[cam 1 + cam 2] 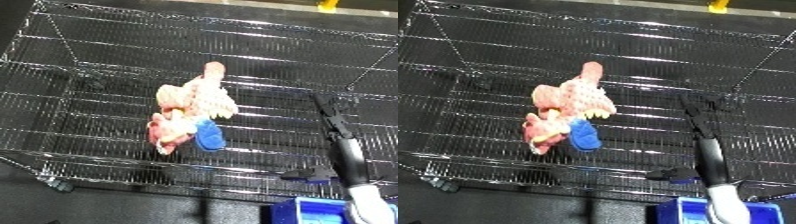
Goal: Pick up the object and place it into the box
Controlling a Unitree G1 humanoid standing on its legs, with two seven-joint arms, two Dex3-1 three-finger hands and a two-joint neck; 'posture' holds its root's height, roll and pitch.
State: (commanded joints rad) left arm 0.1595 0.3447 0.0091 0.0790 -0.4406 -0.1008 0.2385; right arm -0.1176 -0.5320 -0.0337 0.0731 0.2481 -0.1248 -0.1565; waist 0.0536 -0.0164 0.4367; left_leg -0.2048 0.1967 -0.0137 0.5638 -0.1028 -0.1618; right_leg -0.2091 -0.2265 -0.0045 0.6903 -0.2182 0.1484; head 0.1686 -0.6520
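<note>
One soft toy (191,115), a pink and cream plush with a blue patch at its lower end, is lying on its side near the middle of a wire rack (107,55), and nothing is touching it. It is resting flat across the thin bars, its longer axis running from lower left to upper right, which probably leaves its upper side open to a grasp from above.

The right hand (333,122) is reaching in from the lower right edge with its dark fingers stretched out straight and holding nothing; the thumb (306,175) is sticking out sideways toward the left. The hand is hovering to the right of the toy, clearly apart from it, with the fingertips pointing up the view rather than at the plush. That straightened pose suits an approach, so I judge the pick as not yet begun. The left hand is not showing in either view.

A blue bin (687,212) is peeking in at the bottom edge, just beside the right forearm (725,202), below the rack's near rim. Its position close to the working arm should be making the carry short once the toy is lifted.
</note>
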